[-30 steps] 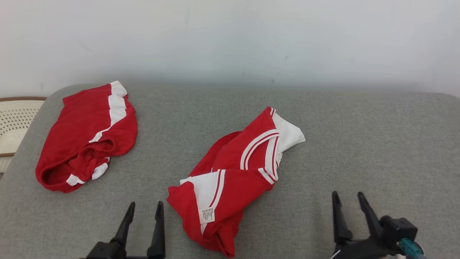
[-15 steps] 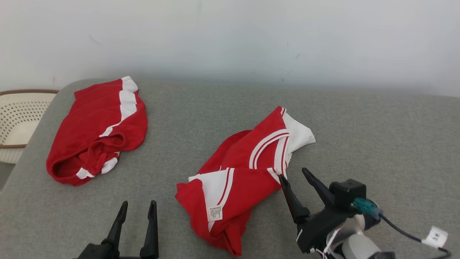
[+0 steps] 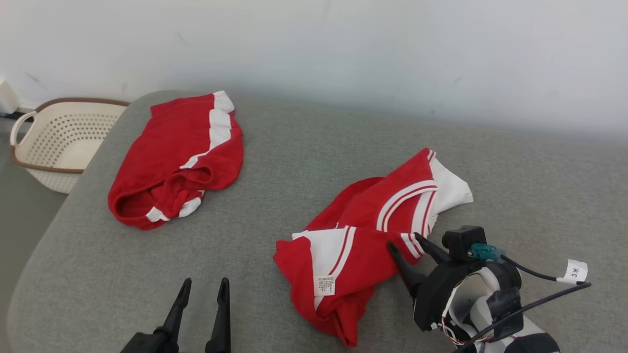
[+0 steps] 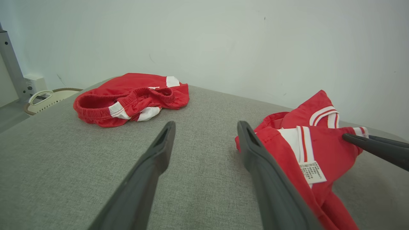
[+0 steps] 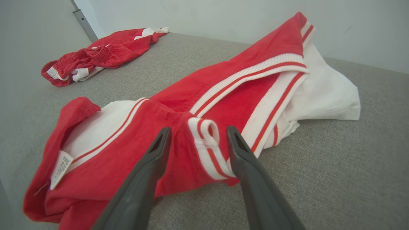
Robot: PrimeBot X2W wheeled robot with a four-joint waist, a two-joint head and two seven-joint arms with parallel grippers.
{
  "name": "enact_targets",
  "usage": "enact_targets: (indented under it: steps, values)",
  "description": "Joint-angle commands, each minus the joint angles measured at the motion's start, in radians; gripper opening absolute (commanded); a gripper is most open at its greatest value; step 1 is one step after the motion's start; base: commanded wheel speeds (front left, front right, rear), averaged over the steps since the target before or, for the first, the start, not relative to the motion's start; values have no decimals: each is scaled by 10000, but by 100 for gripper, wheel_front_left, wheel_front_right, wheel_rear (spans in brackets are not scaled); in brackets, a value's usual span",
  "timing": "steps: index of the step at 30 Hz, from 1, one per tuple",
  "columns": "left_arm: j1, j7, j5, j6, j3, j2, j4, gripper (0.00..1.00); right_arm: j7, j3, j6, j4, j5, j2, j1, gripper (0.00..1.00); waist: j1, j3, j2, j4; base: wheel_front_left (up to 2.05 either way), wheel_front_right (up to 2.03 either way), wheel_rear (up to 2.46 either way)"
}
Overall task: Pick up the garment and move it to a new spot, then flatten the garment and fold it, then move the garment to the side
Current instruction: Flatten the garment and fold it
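The right pincer [image 3: 403,240] is seen released at the lower right of the head view, its fingers spread to either side of a striped cuff of the garment [image 3: 373,230] and not clenched on it. The left pincer [image 3: 205,280] is held released and empty at the bottom, left of centre. The grey bench [image 3: 304,147] is spread across the frame. The red-and-white garment is laid crumpled right of centre. Red shorts [image 3: 181,157] are seen at upper left, and a pale basket [image 3: 64,142] is set past the bench's left edge.

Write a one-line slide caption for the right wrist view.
Open right end effector straddles a striped cuff of the red-and-white garment on grey upholstery; red shorts lie beyond.
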Motion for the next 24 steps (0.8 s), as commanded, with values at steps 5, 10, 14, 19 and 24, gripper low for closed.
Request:
enact_targets:
  steps: [5, 10, 14, 19, 24]
  values:
    - [29, -31, -65, 108, 53, -4, 36, 100, -522, 483, -6, 506, 445, -206, -458, 0, 0, 7, 0, 170, 0, 0, 0]
    - [192, -31, -89, 141, 114, -3, 56, 100, -1462, 336, -6, 925, 176, -519, -839, 0, 0, -127, 0, -166, 0, 0, 0]
    - [312, -31, -146, 136, 89, -2, 57, 100, -1858, -272, -6, 897, -167, -966, -987, 0, 0, -187, 0, -517, 0, 0, 0]
    - [352, -31, -210, 174, 80, -2, 55, 100, -1994, -1340, -6, 360, -500, -1470, -455, 0, 0, -267, 0, -839, 0, 0, 0]
    - [431, -31, -257, 197, -8, -1, 71, 100, -2014, -2596, -6, -605, -747, -1874, 785, 0, 0, -313, 0, -893, 0, 0, 0]
